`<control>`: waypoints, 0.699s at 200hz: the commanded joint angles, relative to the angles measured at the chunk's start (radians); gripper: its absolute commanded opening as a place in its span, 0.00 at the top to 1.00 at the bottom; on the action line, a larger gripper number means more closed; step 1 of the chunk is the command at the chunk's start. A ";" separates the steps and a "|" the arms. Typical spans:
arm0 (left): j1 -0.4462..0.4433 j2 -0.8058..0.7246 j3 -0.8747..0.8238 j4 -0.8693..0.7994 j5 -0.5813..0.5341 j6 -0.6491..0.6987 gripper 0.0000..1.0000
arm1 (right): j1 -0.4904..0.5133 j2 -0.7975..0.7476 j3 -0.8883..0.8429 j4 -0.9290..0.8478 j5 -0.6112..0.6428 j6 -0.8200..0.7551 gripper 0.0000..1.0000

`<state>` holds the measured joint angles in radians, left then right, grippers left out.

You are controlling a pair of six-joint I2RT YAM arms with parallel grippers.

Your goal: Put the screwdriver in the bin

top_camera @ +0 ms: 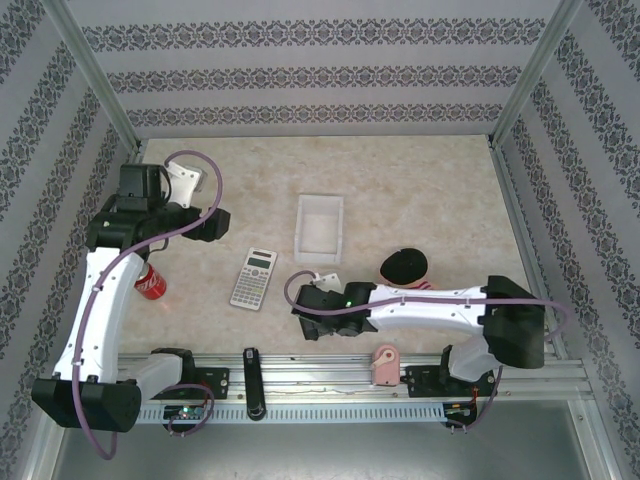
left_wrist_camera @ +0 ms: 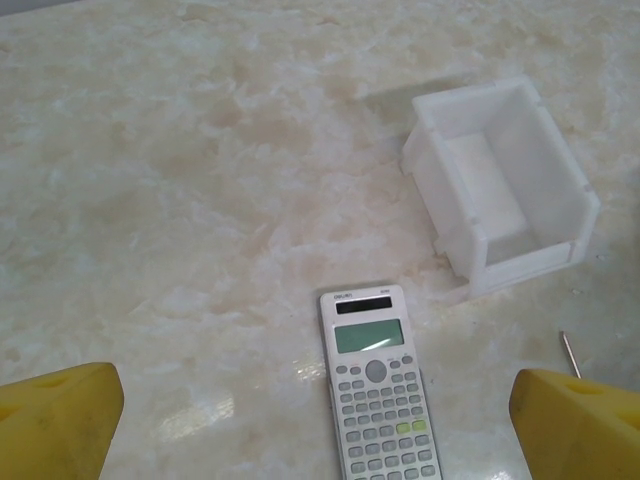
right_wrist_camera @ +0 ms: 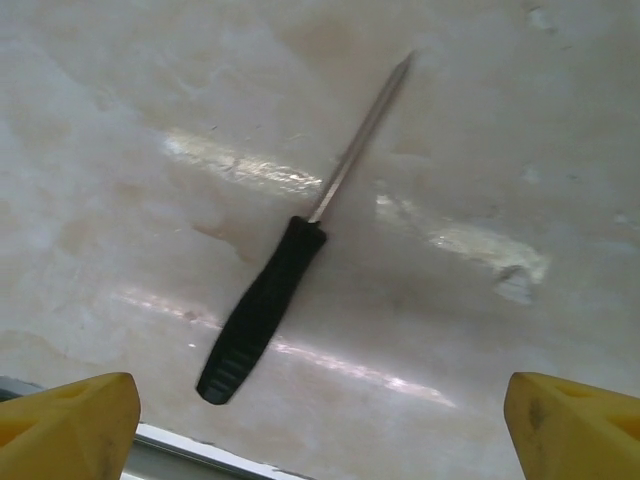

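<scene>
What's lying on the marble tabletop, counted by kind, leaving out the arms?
Screwdriver: 1
White bin: 1
Calculator: 1
Red soda can: 1
Round black object: 1
Total: 5

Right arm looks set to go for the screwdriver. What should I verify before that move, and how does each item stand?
1. Right gripper open: ok, fingers wide apart.
2. Screwdriver between those fingers: ok, lying flat on the table, untouched.
3. Handle square to the closing line: not ok, it lies at a slant.
4. Gripper low enough to grasp: cannot tell.
5. Bin upright and empty: ok.
6. Calculator off the route to the bin: ok, it sits to the left.
</scene>
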<state>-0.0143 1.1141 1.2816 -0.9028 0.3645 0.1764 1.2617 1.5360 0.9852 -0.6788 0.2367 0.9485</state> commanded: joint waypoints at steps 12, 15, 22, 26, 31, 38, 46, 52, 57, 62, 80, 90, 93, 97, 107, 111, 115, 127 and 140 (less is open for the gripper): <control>-0.014 -0.025 -0.024 -0.024 -0.019 0.012 0.01 | 0.029 0.107 0.034 0.063 -0.036 0.033 0.10; -0.015 -0.026 -0.024 -0.025 -0.019 0.012 0.01 | 0.032 0.116 0.037 0.062 -0.035 0.032 0.10; -0.015 -0.030 -0.029 -0.025 -0.022 0.014 0.01 | 0.034 0.136 0.046 0.054 -0.030 0.033 0.11; -0.015 -0.033 -0.032 -0.023 -0.022 0.014 0.01 | 0.036 0.147 0.050 0.047 -0.026 0.037 0.12; -0.015 -0.036 -0.037 -0.020 -0.023 0.014 0.01 | 0.038 0.159 0.055 0.040 -0.022 0.037 0.13; -0.015 -0.040 -0.045 -0.012 -0.025 0.013 0.01 | 0.038 0.173 0.058 0.033 -0.019 0.040 0.13; -0.016 -0.043 -0.051 -0.006 -0.027 0.012 0.01 | 0.038 0.184 0.054 0.032 -0.017 0.044 0.14; -0.016 -0.042 -0.052 -0.004 -0.028 0.012 0.01 | 0.038 0.189 0.050 0.034 -0.013 0.050 0.14; -0.017 -0.039 -0.050 -0.005 -0.029 0.012 0.01 | 0.039 0.190 0.045 0.038 -0.011 0.050 0.17; -0.018 -0.037 -0.045 -0.008 -0.030 0.010 0.01 | 0.038 0.193 0.041 0.037 -0.008 0.050 0.17; -0.018 -0.031 -0.036 -0.015 -0.030 0.009 0.01 | 0.038 0.200 0.035 0.021 0.014 0.049 0.21; -0.019 -0.033 -0.036 -0.013 -0.029 0.007 0.01 | 0.037 0.204 0.024 0.014 0.022 0.055 0.22; -0.019 -0.035 -0.036 -0.011 -0.031 0.005 0.01 | 0.036 0.205 0.021 0.012 0.023 0.058 0.22; -0.019 -0.035 -0.036 -0.007 -0.037 0.001 0.01 | 0.035 0.204 0.015 0.012 0.025 0.063 0.22; -0.019 -0.037 -0.034 0.001 -0.054 -0.010 0.01 | 0.032 0.196 -0.006 0.027 0.024 0.067 0.27; -0.019 -0.035 -0.033 0.001 -0.055 -0.012 0.01 | 0.030 0.191 -0.015 0.032 0.023 0.069 0.27; -0.019 -0.034 -0.031 0.000 -0.056 -0.014 0.01 | 0.028 0.186 -0.024 0.035 0.023 0.074 0.28; -0.021 -0.033 -0.024 -0.004 -0.051 -0.020 0.01 | 0.021 0.169 -0.049 0.038 0.028 0.086 0.29; -0.022 -0.032 -0.024 -0.007 -0.039 -0.022 0.01 | 0.013 0.151 -0.071 0.035 0.031 0.092 0.29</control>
<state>-0.0208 1.0882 1.2396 -0.9058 0.3283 0.1738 1.2865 1.7161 0.9665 -0.6083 0.2329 1.0092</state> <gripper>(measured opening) 0.993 0.711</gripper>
